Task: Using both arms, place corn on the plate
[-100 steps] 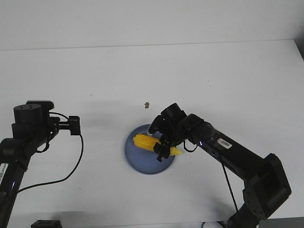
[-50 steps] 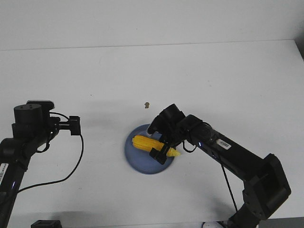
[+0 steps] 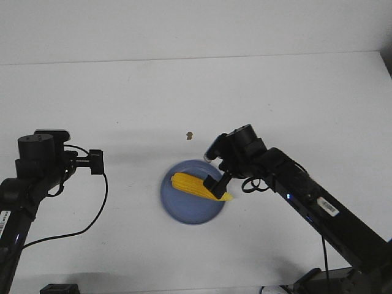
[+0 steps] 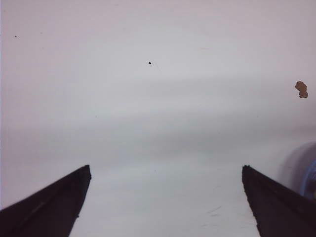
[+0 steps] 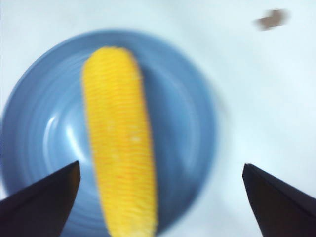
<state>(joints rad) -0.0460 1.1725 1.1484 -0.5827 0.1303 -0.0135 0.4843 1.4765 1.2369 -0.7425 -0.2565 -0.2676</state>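
Observation:
The yellow corn (image 3: 195,186) lies across the blue plate (image 3: 184,208) in the middle of the table. In the right wrist view the corn (image 5: 118,143) rests on the plate (image 5: 187,128), loose between the spread fingers. My right gripper (image 3: 218,179) is open and hangs just above the plate's right side, over the corn's pointed end. My left gripper (image 4: 165,197) is open and empty, held over bare table at the far left; in the front view that arm's forearm, wrist and camera module (image 3: 95,161) show. A sliver of the plate (image 4: 310,177) shows in the left wrist view.
A small brown speck (image 3: 190,135) lies on the white table beyond the plate; it also shows in the left wrist view (image 4: 301,89) and the right wrist view (image 5: 271,19). A black cable (image 3: 98,208) loops from the left arm.
My right gripper has lifted off the corn and pulled back to the right, leaving the corn lying on the plate. The left arm has not moved.

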